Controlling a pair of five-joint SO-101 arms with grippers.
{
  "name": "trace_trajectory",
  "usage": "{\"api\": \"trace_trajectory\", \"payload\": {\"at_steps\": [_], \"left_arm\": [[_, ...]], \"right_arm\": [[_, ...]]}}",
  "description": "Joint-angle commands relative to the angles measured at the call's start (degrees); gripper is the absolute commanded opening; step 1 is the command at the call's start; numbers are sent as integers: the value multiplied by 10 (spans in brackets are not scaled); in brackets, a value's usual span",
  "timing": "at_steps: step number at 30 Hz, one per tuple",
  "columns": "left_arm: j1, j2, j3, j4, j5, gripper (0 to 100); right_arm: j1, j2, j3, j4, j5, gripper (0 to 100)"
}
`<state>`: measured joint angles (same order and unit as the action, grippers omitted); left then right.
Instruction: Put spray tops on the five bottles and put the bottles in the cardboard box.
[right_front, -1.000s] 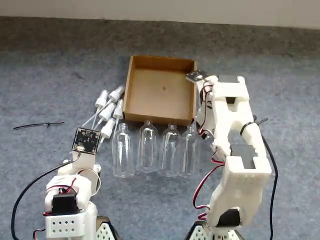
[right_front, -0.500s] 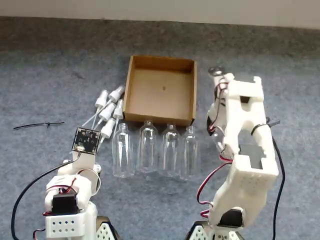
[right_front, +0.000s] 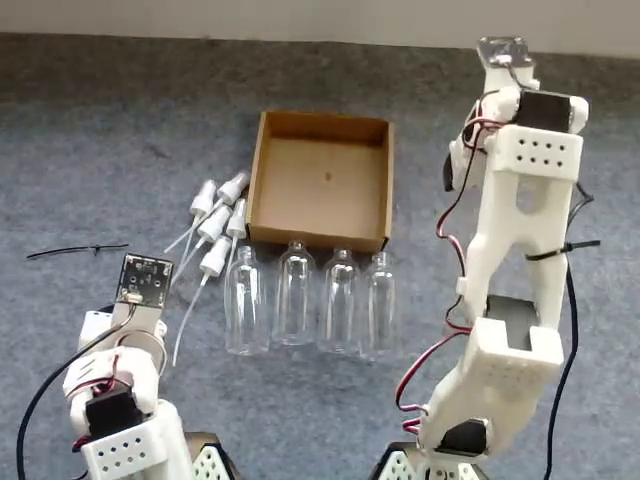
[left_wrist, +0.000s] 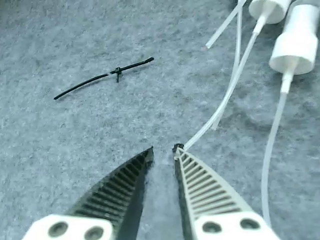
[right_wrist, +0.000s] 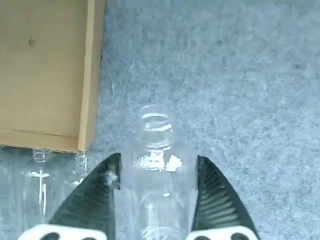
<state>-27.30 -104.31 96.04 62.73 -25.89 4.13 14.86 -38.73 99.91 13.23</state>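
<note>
Bottle (right_wrist: 156, 131) is clamped between the jaws of the right gripper (right_wrist: 158, 159), just beside the cardboard box (right_front: 318, 237), its neck pointed away past the fingertips. Spray tops (right_front: 215, 225) are laid at the box's other side, tubes trailing toward the nearer left gripper (left_wrist: 163, 149), whose jaws are set narrowly apart on nothing. No writing can be read.

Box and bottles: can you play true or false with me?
1. The box is empty. True.
2. Four bottles lie in a row beside the box. True.
3. Those bottles have spray tops on. False: the tops lie loose on the mat, left of the box in the high view.
4. The right gripper holds nothing. False: it is shut on a fifth bottle.
5. The left gripper holds a top. False: it is open and empty.
</note>
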Motion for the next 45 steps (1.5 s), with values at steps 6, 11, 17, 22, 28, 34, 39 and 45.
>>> {"api": "trace_trajectory", "payload": {"at_steps": [6,11,17,22,28,34,39,45], "left_arm": [[-29,4,-183,116,-69,146],[-28,136,-320,140,-81,157],[-17,495,-598,157,-80,157],[36,816,-888,240,-69,162],[88,1134,-1209,312,-22,162],[128,1336,-1399,348,2,169],[156,1430,-1475,347,18,234],[164,1513,-1523,321,39,234]], "right_arm": [[-63,-332,304,-35,-10,5],[-64,-508,550,-145,-10,5],[-65,-611,746,-190,4,5],[-65,-647,778,-190,6,5],[-65,-662,785,-190,6,5],[-75,-663,800,-190,6,5],[-119,-663,807,-190,5,5],[-120,-663,806,-190,5,5]]}}
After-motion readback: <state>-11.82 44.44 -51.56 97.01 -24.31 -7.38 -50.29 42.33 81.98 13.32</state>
